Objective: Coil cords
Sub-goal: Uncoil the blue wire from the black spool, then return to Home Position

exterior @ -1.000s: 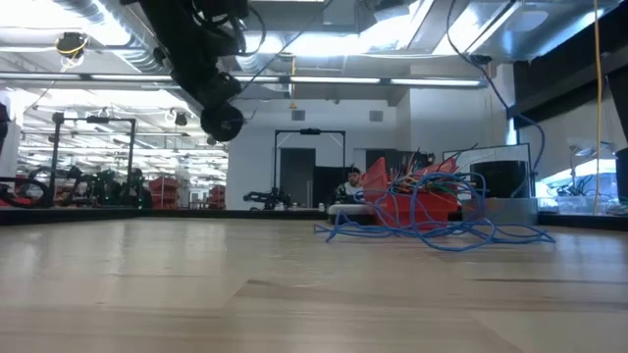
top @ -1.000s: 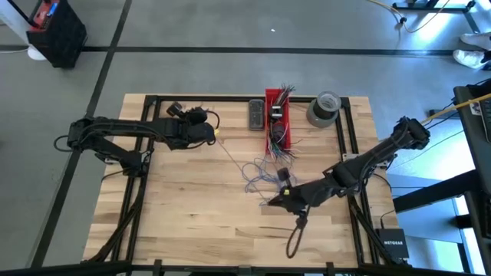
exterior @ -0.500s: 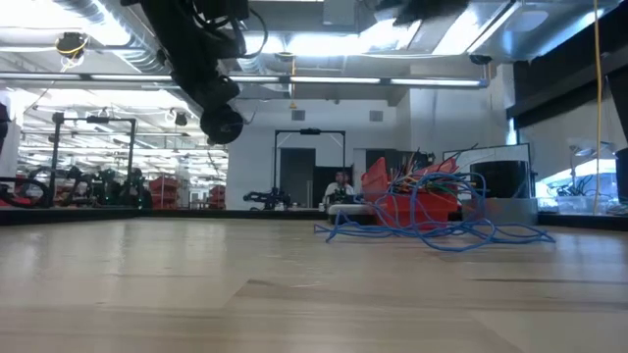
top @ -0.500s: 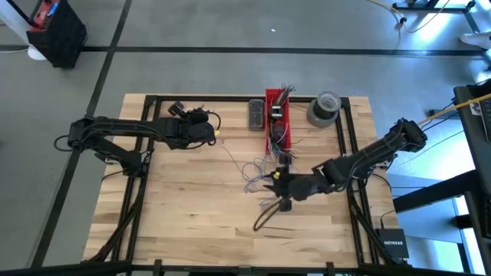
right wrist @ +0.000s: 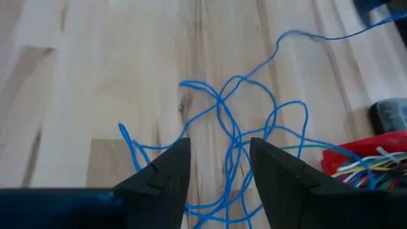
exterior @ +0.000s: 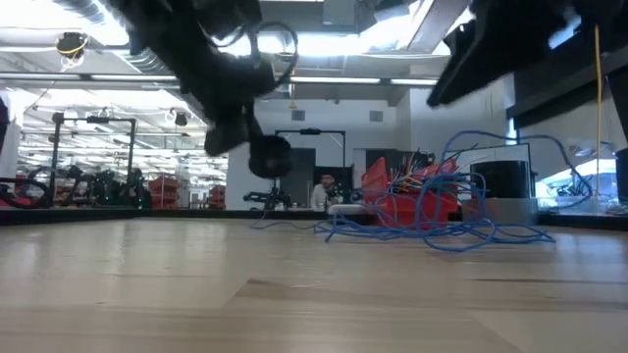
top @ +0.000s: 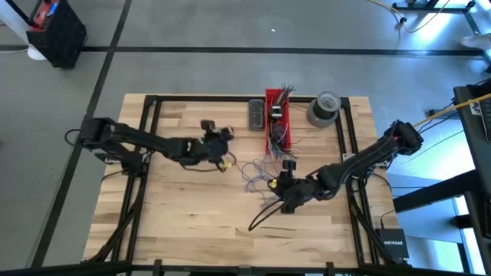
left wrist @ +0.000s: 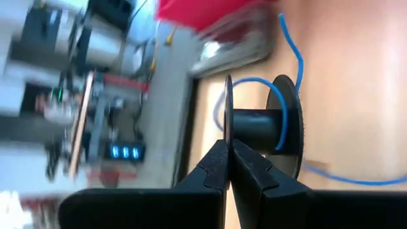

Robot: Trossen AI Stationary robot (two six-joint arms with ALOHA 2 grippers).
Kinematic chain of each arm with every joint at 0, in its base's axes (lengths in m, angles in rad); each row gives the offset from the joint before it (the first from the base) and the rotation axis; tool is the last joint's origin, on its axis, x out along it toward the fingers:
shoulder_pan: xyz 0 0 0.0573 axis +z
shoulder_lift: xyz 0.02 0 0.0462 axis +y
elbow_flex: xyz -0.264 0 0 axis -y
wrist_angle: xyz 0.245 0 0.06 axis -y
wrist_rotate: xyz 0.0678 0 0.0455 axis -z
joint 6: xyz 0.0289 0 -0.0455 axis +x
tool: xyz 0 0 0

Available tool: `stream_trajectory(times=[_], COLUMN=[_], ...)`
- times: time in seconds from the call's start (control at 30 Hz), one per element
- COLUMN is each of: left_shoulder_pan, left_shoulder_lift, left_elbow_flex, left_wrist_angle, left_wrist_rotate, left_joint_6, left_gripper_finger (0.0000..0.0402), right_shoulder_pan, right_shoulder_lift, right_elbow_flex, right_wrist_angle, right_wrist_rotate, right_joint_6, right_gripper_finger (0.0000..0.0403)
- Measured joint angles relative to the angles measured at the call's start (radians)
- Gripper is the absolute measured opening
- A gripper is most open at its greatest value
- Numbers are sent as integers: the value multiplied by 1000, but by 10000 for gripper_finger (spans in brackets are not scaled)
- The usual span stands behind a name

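Note:
The blue cords (top: pixel 257 172) lie in a loose tangle on the table in front of the red bin, also seen in the low view (exterior: pixel 432 224). My left gripper (top: pixel 217 146) is left of the tangle, shut on a black spool (left wrist: pixel 261 124) that has one turn of blue cord around its core. My right gripper (right wrist: pixel 219 168) stands open just above the tangle's near right part (right wrist: pixel 229 121), with strands under the gap between its fingers. My right arm's own dark cable hangs above the table from beside that gripper toward the near left. My left gripper pinches the rim of one thin flange (left wrist: pixel 227 117) of the spool between its two fingers (left wrist: pixel 216 165), which lie edge-on to the disc. In the low view the spool (exterior: pixel 267 157) hangs clear above the table. A blue cord runs from its core (left wrist: pixel 283 121) down to the table.
A red bin (top: pixel 278 123) holding short multicoloured wire ends stands at the far middle, with a dark flat device (top: pixel 255 113) to its left and a grey tape roll (top: pixel 324 107) to its right. Bare wood lies across the table's near left (top: pixel 176 222).
My left gripper has carried the spool toward the table's right and slightly nearer, up to the blue tangle. My right gripper has moved farther, over the tangle, and has opened. My right arm's own dark cable loop has swung with the gripper and now points toward the near left.

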Motion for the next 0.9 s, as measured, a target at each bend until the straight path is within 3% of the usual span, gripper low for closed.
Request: stream_trajectory(times=[0.13,0.43,0.63,0.77,0.9], left_shoulder_pan=[-26,-34,-62,-118,-183], left_shoulder_lift=[80,227,213,163,82], left_elbow_flex=[-41,-42,-41,-3,40], left_wrist_angle=[126,144,113,-12,-133], left_wrist_rotate=[46,86,96,96,97], left_joint_6=[106,67,-51,-125,-229], left_gripper_finger=[5,17,91,143,171], right_shoulder_pan=[-1,-1,-1,-1,-1], right_shoulder_lift=[11,11,11,11,11], right_elbow_flex=[-60,-89,-89,-88,-87], right_wrist_angle=[37,74,90,103,114], right_wrist_rotate=[0,10,18,61,60], right_joint_6=[3,23,-8,-24,-28], right_gripper_finger=[166,166,166,166,166])
